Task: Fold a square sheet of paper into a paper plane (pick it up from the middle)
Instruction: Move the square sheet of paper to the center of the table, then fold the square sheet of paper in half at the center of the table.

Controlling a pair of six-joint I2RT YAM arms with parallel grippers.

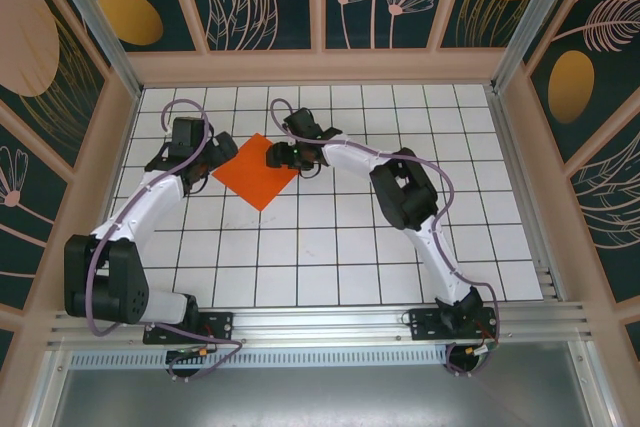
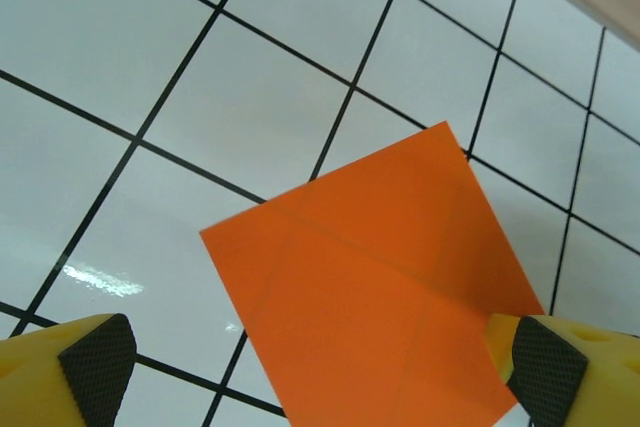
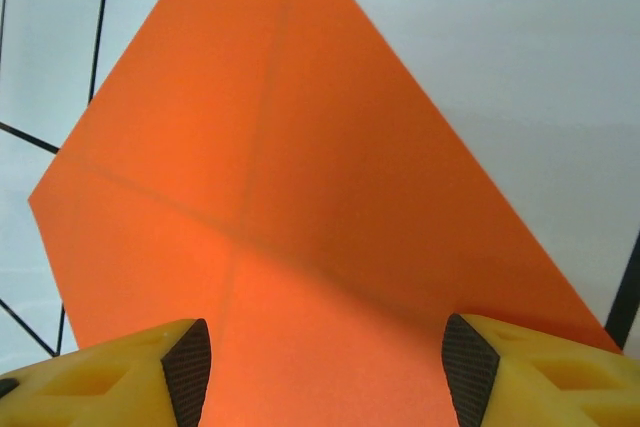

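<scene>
From above, the square sheet of thin bright orange paper lies flat on the white worktop ruled with a black grid, in its far-left part, turned so its corners point to the worktop's edges like a diamond. My left gripper sits at the sheet's left corner, and my right gripper at its far-right edge. Both arms bend inward toward it.

Through my left wrist camera, my left gripper is released, its yellow fingers with dark ribbed pads spread wide. The sheet lies below, reaching to the right-hand finger, while the other finger stands over bare worktop. Grid lines show faintly through the paper.

Through my right wrist camera, my right gripper has its fingers apart and grasps nothing. The sheet spreads flat beneath and between them, two grid lines showing through it and crossing near its middle. Whether the pads touch the paper I cannot tell.
</scene>
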